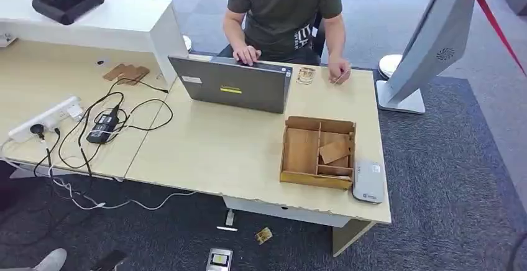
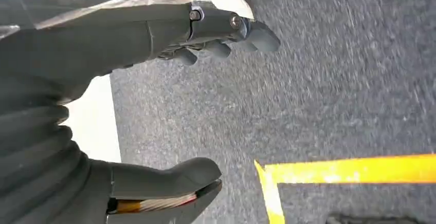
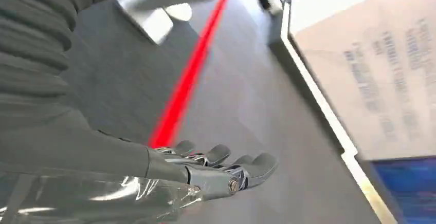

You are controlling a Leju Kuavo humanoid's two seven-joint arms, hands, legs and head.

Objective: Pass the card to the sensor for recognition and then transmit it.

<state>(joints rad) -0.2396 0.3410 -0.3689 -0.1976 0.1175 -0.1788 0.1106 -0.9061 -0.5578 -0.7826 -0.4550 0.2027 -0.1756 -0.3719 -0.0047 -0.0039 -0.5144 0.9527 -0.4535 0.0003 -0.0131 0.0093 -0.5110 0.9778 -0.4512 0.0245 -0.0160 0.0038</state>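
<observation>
Waiting low beside the body, well away from the work: left hand [image 2: 205, 34] hangs over grey carpet near a yellow floor line [image 2: 355, 170], fingers slightly curled and apart from the thumb, nothing in them. Right hand [image 3: 216, 170] swings fast and about level, empty, fingers loosely extended and apart, above carpet crossed by a red stripe [image 3: 190, 80].

By the person's hand, upper right of the tabletop [image 1: 211, 153], card [image 1: 334, 151] sits within likely reach. Parked just right of the tray at the tabletop edge, grey sensor [image 1: 368, 183] keeps the swipe short. Seated behind the laptop [image 1: 231, 86], upper centre, person [image 1: 283, 10] probably gives the card to the right hand next.
</observation>
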